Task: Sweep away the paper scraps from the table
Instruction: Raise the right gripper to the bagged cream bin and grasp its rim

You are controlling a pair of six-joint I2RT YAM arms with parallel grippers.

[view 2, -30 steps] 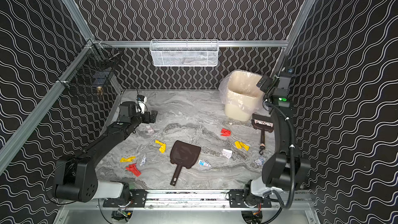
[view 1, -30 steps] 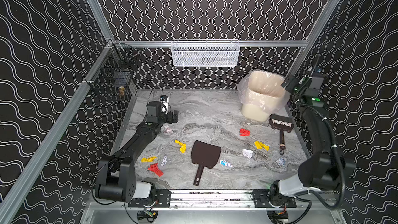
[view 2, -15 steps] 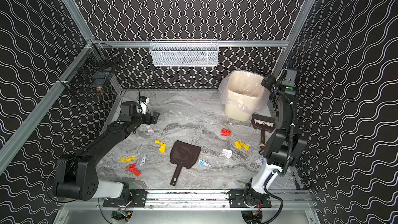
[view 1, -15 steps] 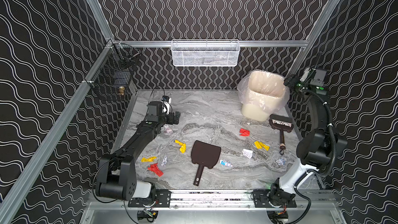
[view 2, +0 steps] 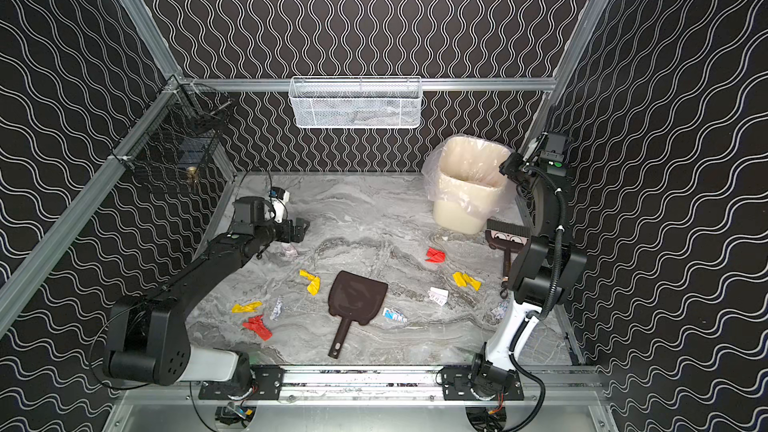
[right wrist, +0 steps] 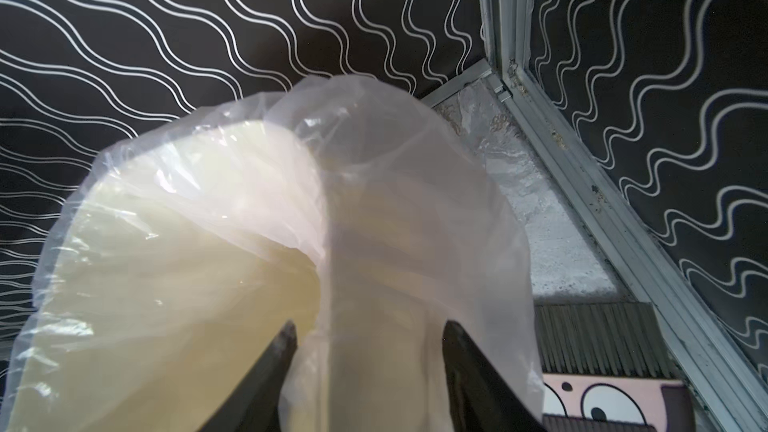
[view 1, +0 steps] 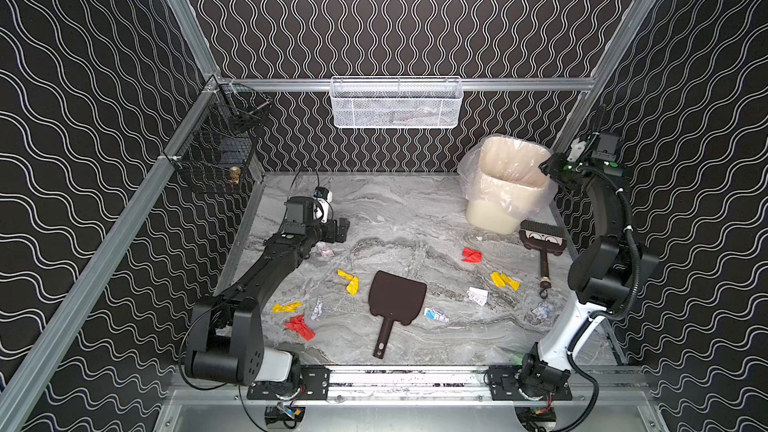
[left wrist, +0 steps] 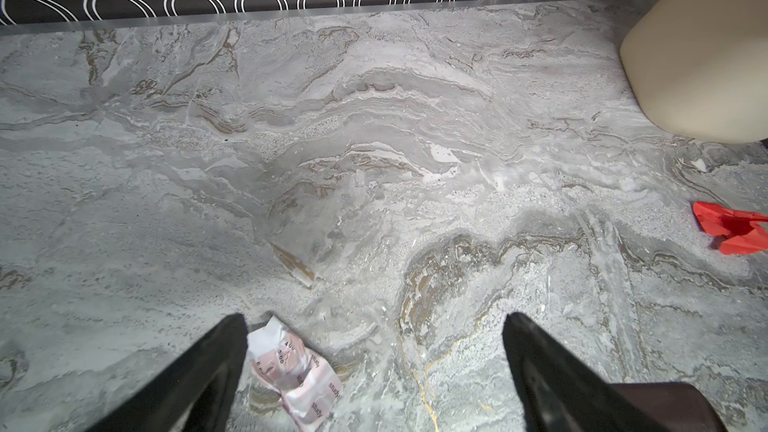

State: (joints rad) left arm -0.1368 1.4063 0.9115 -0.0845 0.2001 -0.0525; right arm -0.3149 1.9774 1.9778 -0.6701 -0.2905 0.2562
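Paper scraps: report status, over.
Left gripper open, low by a printed scrap. Right gripper astride the bin rim, grip unclear. Paper scraps scattered across the table. Dustpan mid-table among them, brush beside the bin.

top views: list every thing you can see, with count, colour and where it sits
table: 1, grey-white marble, floor of the cell
paper scraps: about 10, red, yellow and printed white, scattered across the table
dustpan: 1, dark brown, lying flat at middle front
brush: 1, dark with a cartoon face, right side, just in front of the bin
bin: 1, cream, far right corner
liner: 1, clear plastic, draped over the bin's rim
mesh basket: 1, white, hung high at the back
wire basket: 1, black, hung high at the left
left claw: 1, black, open, low over the table beside a printed scrap
right claw: 1, black, at the bin's rim, jaws either side of the liner, grip unclear
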